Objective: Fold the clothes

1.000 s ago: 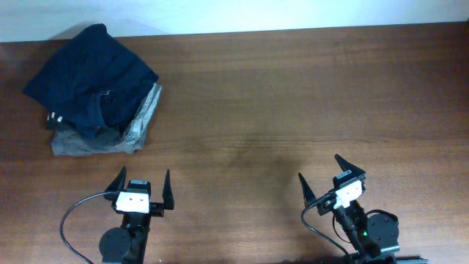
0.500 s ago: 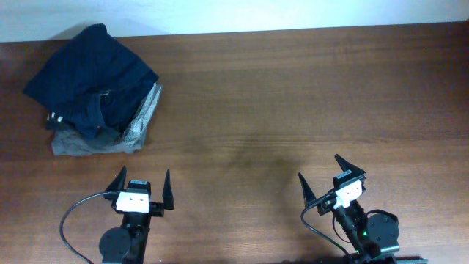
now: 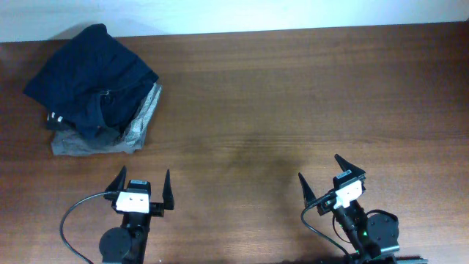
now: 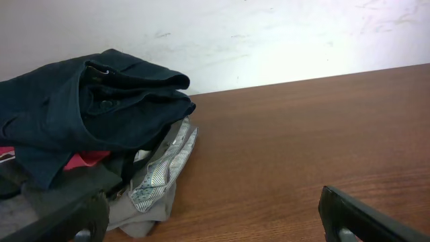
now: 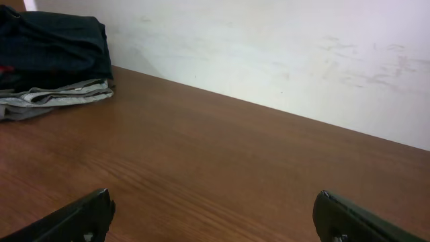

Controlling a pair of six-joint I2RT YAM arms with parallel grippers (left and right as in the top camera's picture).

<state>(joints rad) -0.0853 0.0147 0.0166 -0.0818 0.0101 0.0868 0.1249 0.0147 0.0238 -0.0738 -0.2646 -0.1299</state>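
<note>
The clothes (image 3: pixel 88 73) are a dark navy garment, bunched up on top of a pile at the table's far left corner; they also show in the left wrist view (image 4: pixel 87 107) and the right wrist view (image 5: pixel 57 47). My left gripper (image 3: pixel 141 180) rests near the front edge, open, with nothing between its fingers (image 4: pixel 353 215). It is well short of the pile. At the front right, my right gripper (image 3: pixel 329 173) also stands open and empty, far from the clothes, over bare wood (image 5: pixel 208 195).
Under the navy garment lies a grey folded garment (image 3: pixel 110 139) with a striped lining (image 4: pixel 164 168), and a bit of red cloth (image 4: pixel 84 160) peeks out. A white wall (image 5: pixel 269 54) runs along the table's far edge. The brown wooden table (image 3: pixel 293 95) stretches to the right.
</note>
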